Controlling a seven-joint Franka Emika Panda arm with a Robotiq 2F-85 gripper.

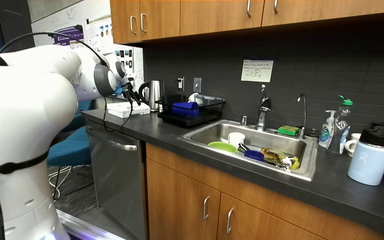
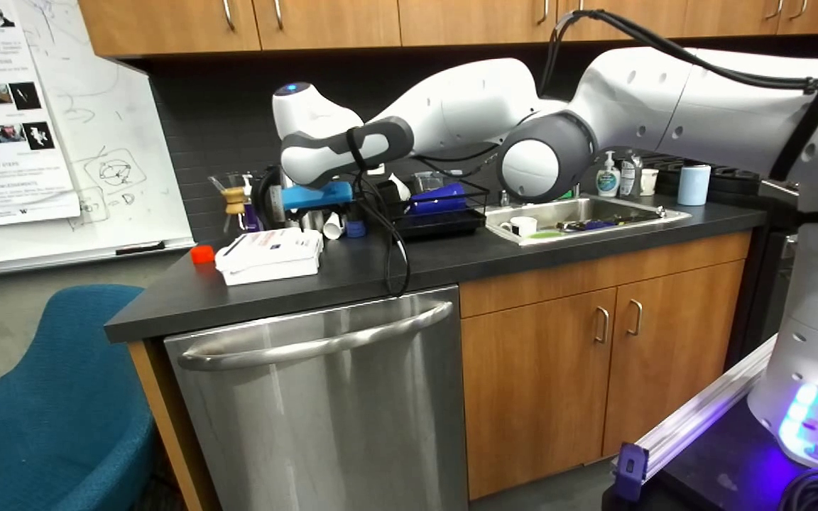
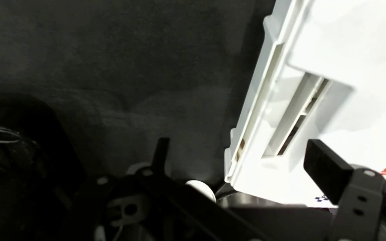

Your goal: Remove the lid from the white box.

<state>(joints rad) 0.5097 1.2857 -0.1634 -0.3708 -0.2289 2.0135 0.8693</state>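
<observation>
The low white box (image 1: 122, 112) stands on the dark counter near its end; it also shows in an exterior view (image 2: 272, 272) and at the right of the wrist view (image 3: 253, 97). Its flat white lid (image 3: 357, 43) lies on top, with a recessed slot near one edge and red print; it also shows in an exterior view (image 2: 277, 247). My gripper (image 1: 136, 97) is above the box, tilted down. In the wrist view the gripper (image 3: 238, 147) is open and empty: one finger is over the lid, the other over the counter beside the box's edge. Contact with the lid is not visible.
A steel kettle (image 1: 155, 95) stands just behind the box. A black dish rack (image 1: 208, 111) with a blue container (image 1: 185, 108) is beside it. An orange-red cap (image 2: 202, 254) lies by the box. An arm cable (image 2: 403, 262) hangs over the counter edge. The sink (image 1: 303, 163) holds dishes.
</observation>
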